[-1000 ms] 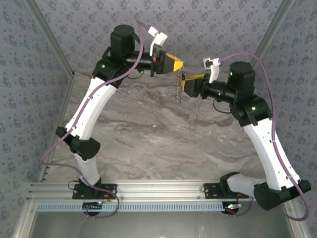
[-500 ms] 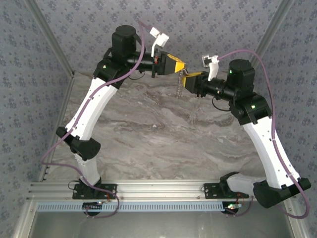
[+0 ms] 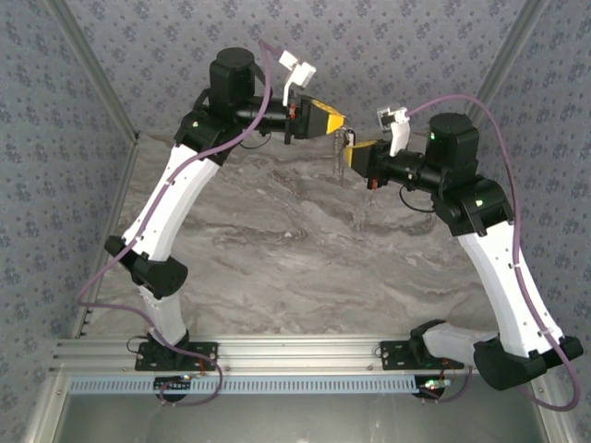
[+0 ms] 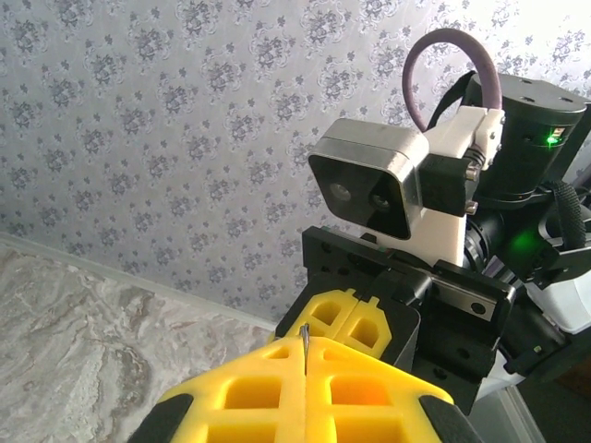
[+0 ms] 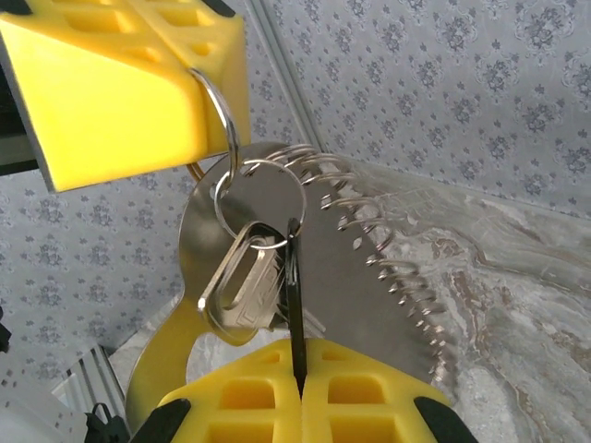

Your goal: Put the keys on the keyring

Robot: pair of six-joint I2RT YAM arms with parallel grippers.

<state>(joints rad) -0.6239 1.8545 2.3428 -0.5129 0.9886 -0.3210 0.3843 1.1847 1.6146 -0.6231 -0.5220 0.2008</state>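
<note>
**Crowded at 12 o'clock, open marble toward 6**

The left gripper (image 3: 339,121) and right gripper (image 3: 352,149) meet tip to tip at 12 o'clock. The keyring (image 3: 343,161), hanging from the closed left one, and the key (image 5: 294,295), pinched in the right one, take up the gap between them. The left arm (image 3: 171,198) arches along 9 o'clock and the right arm (image 3: 494,249) along 3, with purple cables (image 3: 499,120) looping beside. The table (image 3: 277,240) lies free from its centre down to the rail (image 3: 295,353) at 6 o'clock. Walls (image 3: 388,46) close 10, 12 and 2 o'clock.

Bright, even light, soft shadows, mostly sharp.
</note>
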